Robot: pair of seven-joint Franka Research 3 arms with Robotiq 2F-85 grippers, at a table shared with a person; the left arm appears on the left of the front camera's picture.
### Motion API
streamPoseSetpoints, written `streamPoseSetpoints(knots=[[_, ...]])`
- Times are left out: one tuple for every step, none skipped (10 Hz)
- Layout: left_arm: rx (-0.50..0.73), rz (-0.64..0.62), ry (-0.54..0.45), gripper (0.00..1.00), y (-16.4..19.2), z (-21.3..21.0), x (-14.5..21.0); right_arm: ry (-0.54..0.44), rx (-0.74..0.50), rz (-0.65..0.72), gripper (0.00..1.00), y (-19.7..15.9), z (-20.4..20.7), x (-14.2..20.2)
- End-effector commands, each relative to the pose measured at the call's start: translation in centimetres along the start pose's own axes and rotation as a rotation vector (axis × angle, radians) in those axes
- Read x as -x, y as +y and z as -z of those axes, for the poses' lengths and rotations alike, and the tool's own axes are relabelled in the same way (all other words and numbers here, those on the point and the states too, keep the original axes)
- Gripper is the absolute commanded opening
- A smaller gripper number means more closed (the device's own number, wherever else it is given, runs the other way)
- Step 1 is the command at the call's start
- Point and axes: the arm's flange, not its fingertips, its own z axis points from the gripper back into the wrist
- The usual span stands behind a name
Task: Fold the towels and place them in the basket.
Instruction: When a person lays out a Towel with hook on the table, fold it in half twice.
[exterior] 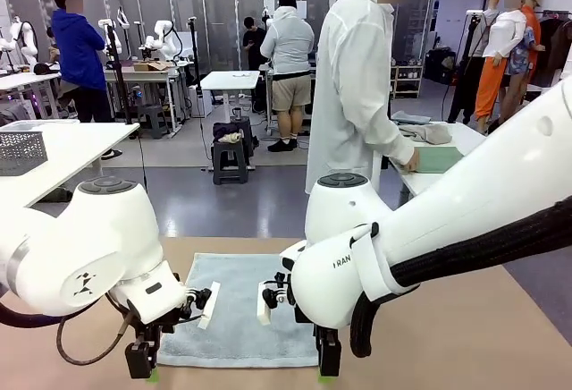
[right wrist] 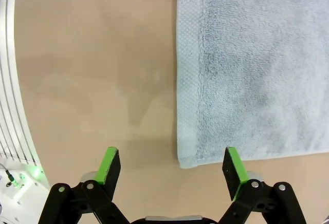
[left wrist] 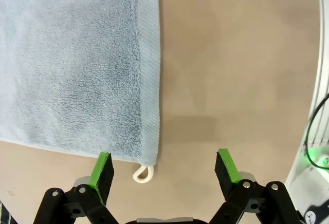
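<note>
blue-grey towel (exterior: 239,305) lies flat at the table's (exterior: 465,327) near edge. left gripper (left wrist: 164,157) and right gripper (right wrist: 175,154), jaws apart, hover at its near corners. the left wrist view shows its white loop (left wrist: 143,173).

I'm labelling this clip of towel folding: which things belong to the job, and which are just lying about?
Job:
- pale blue-grey towel, flat on the table
- mint green towel, under the person's hand
- left gripper and right gripper, open at the blue-grey towel's near corners

Lying about:
- pale grey mesh basket, far left
- black stool beyond
</note>
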Motion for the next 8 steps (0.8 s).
streamPoseSetpoints(knots=[[-0.024, 0.026, 0.003, 1.0, -0.1, 1.4, 1.2, 0.009, 0.011, 0.008, 1.0, -0.2, 1.2, -0.5], [-0.018, 0.032, 0.0, 1.0, 0.0, 1.7, 1.3, 0.011, 0.002, 0.009, 1.0, -0.3, 1.6, -0.5], [-0.016, 0.034, 0.001, 1.0, 0.0, 2.0, 1.3, 0.009, -0.005, 0.013, 1.0, -0.3, 1.8, -0.5], [-0.025, 0.04, -0.006, 1.0, 0.2, 2.3, 1.4, 0.005, -0.002, 0.015, 1.0, -0.4, 1.9, -0.3], [-0.028, 0.045, -0.012, 1.0, 0.2, 2.4, 1.6, 0.003, -0.001, 0.019, 1.0, -0.3, 1.9, -0.2], [-0.019, 0.048, -0.015, 1.0, 0.4, 2.5, 1.6, -0.002, 0.002, 0.035, 1.0, -0.4, 1.9, -0.2], [-0.01, 0.046, -0.021, 1.0, 0.5, 2.6, 1.6, -0.004, 0.004, 0.034, 1.0, -0.4, 1.9, -0.1], [-0.01, 0.045, -0.029, 1.0, 0.8, 2.9, 1.5, -0.004, 0.003, 0.037, 1.0, -0.7, 2.0, 0.0]])
